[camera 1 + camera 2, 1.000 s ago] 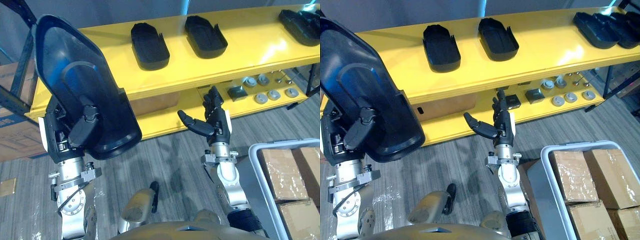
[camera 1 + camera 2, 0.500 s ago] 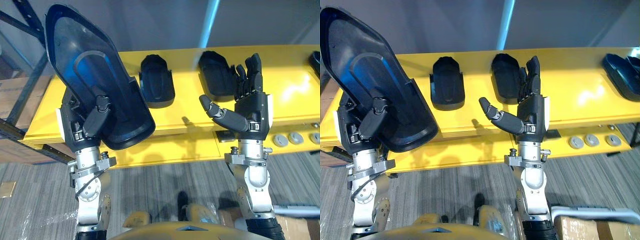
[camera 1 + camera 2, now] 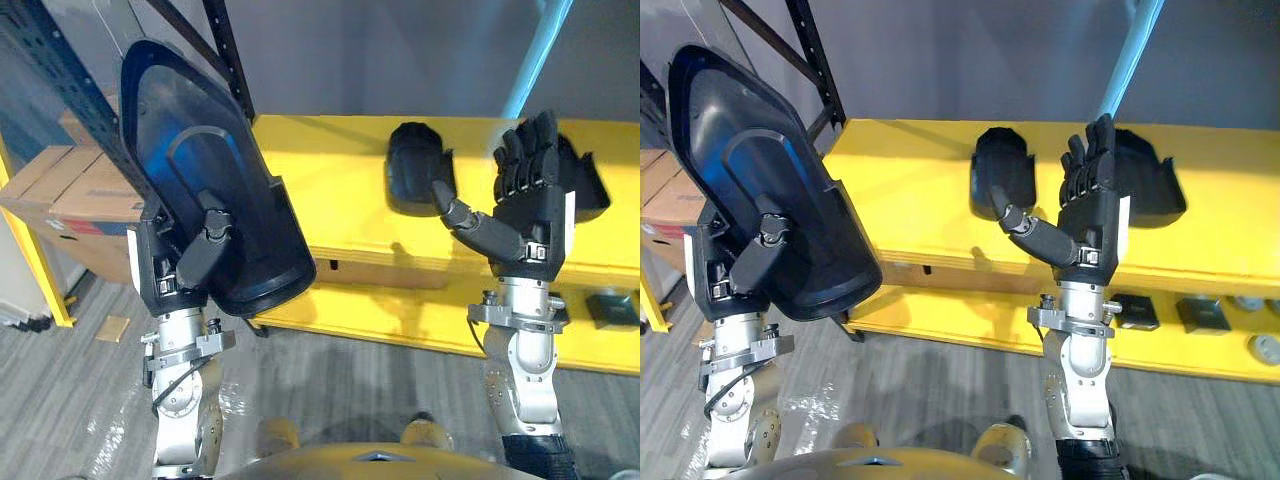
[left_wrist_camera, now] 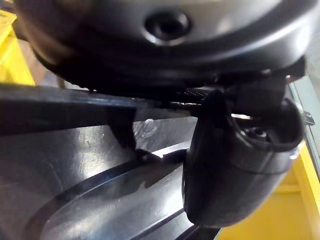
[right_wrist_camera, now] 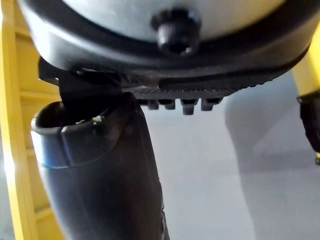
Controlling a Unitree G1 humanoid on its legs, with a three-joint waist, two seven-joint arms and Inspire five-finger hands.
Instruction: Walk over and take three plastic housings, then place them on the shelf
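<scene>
Left hand (image 3: 203,256) is up high, its fingers and thumb gripping a big black plastic housing (image 3: 190,165), held upright beside the yellow shelf (image 3: 320,195). Right hand (image 3: 530,215) is raised, fingers (image 3: 524,165) straight, holding nothing. On the shelf top lie 2 more: left housing (image 3: 1002,180) and right housing (image 3: 1152,188).

arms (image 3: 520,370): silver-grey metal, bolted wrist collars | left hand (image 3: 205,250): black | right hand (image 3: 525,215): black, white side panel
</scene>
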